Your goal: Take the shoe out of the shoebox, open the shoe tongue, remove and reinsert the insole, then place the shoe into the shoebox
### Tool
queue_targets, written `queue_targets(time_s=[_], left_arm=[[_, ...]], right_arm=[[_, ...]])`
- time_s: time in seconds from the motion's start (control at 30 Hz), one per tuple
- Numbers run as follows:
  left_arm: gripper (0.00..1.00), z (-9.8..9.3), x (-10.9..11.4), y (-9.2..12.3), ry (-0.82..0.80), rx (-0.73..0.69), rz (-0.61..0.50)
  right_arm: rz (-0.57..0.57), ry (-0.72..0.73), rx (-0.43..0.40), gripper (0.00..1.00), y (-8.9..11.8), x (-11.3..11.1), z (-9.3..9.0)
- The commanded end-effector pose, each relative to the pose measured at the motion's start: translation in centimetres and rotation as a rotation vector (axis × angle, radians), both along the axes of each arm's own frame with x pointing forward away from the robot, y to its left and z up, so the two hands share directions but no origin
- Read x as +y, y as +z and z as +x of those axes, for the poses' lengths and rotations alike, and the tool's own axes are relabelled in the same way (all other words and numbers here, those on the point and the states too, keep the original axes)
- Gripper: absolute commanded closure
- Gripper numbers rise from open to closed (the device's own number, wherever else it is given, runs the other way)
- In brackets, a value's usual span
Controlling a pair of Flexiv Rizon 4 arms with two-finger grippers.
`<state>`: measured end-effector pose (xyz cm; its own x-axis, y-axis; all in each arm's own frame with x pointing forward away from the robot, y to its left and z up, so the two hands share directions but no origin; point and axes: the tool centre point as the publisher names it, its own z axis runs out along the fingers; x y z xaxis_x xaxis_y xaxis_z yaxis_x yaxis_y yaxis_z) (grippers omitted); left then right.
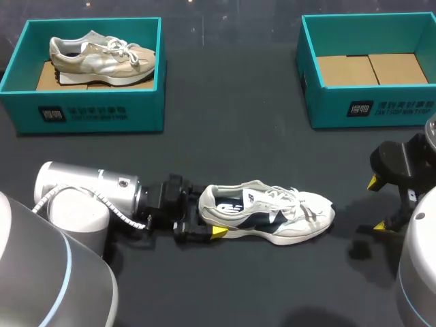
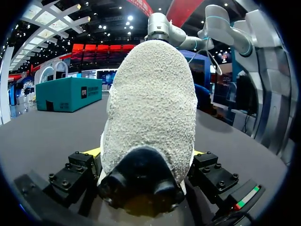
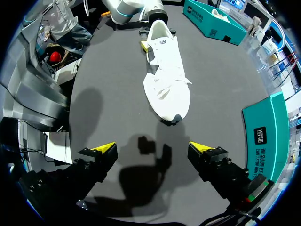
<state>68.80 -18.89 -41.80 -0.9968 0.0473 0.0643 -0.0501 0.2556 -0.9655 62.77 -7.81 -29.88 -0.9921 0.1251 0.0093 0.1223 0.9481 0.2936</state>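
The white shoe (image 1: 272, 214) stands on its sole on the counter (image 1: 225, 136), its heel pinched between the fingers of the left hand (image 2: 145, 154) and its toe pointing away from that hand. The right hand (image 3: 153, 149) hangs spread and empty, with the toe just ahead of it. To open the tongue well, I judge the left should brace the heel while the right lifts the tongue's top edge gently.

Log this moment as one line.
left gripper shut on shoe heel | right gripper open, clear of toe | shoe upright on table
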Motion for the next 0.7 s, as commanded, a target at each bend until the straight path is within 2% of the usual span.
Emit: queue_targets(time_s=[0.03,0.7], left_arm=[[1.00,1.22,0.26,-0.22,-0.031,0.006,0.011],[1.00,1.53,0.58,-0.44,-0.039,0.015,0.021]], right_arm=[[-0.001,0.000,-0.004,0.00,0.03,-0.06,-0.26],[-0.001,0.000,-0.004,0.00,0.03,-0.06,-0.26]])
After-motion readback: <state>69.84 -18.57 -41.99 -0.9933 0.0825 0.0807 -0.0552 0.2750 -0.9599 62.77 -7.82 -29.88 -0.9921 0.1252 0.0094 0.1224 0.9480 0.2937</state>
